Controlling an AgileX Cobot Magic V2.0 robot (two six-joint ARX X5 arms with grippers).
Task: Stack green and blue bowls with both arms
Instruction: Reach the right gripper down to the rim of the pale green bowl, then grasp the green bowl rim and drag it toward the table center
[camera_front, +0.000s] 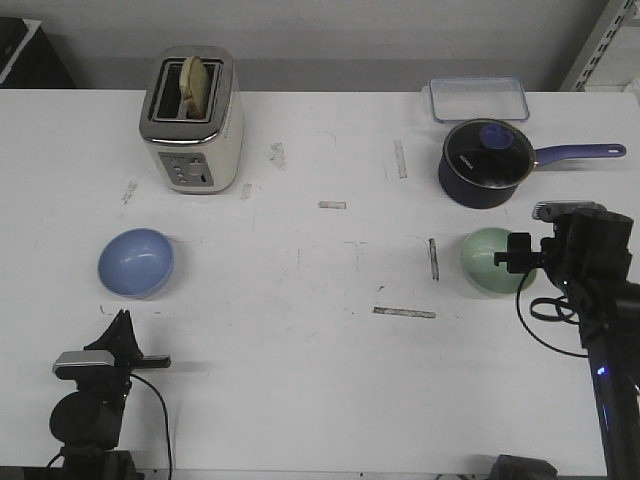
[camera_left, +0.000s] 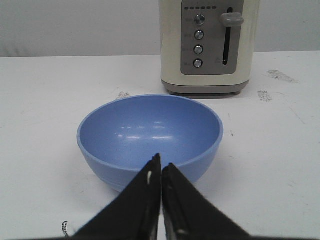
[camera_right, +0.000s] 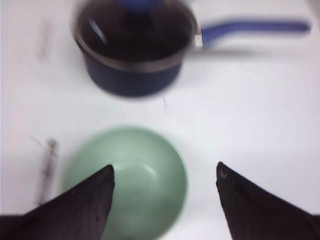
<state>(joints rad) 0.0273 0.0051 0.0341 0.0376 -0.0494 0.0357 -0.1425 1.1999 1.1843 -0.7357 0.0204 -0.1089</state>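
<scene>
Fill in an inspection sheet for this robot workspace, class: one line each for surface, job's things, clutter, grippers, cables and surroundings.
Surface: white table, scuffed, with tape strips.
Job's things: blue bowl upright at the left; green bowl upright at the right; far apart, not stacked.
Clutter: toaster with bread in its slot; dark saucepan with its lid on, beyond the green bowl; clear container at the far edge.
Grippers: left gripper shut, empty, just short of the blue bowl; right gripper open over the green bowl, one finger over it and one outside.
Cables: black cables trail from both arms.
Surroundings: grey wall; shelving at the far right.
</scene>
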